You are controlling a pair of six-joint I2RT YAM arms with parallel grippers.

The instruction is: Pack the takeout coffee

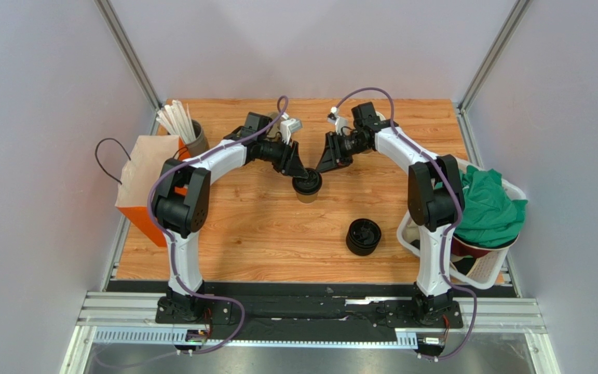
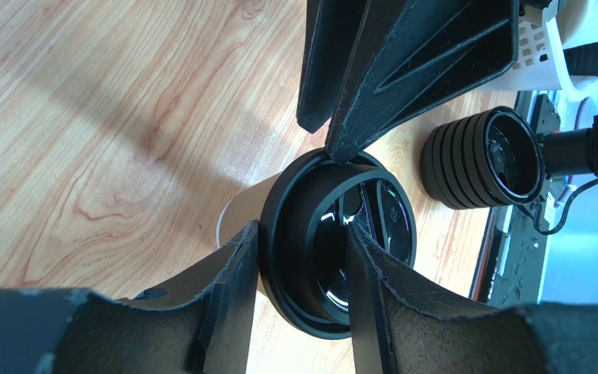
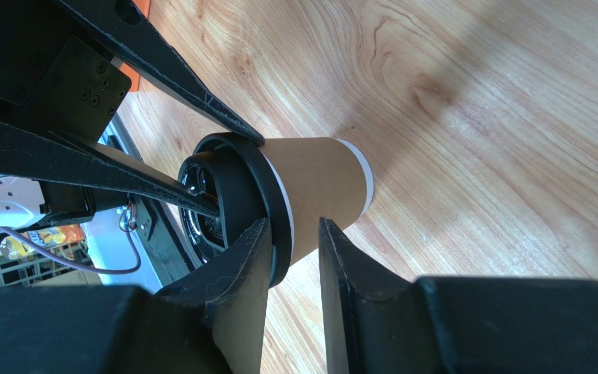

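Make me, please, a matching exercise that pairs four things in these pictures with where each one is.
Things:
1. takeout coffee
2. pile of black lids
3. paper bag
4. green cloth

Places:
A. in the white basket at the right edge
B. at the left edge of the table
C. mid-table, between the left gripper and the right gripper
D. alone on the wood, right of centre

Pairs: 1-C, 2-D, 3-B, 4-A
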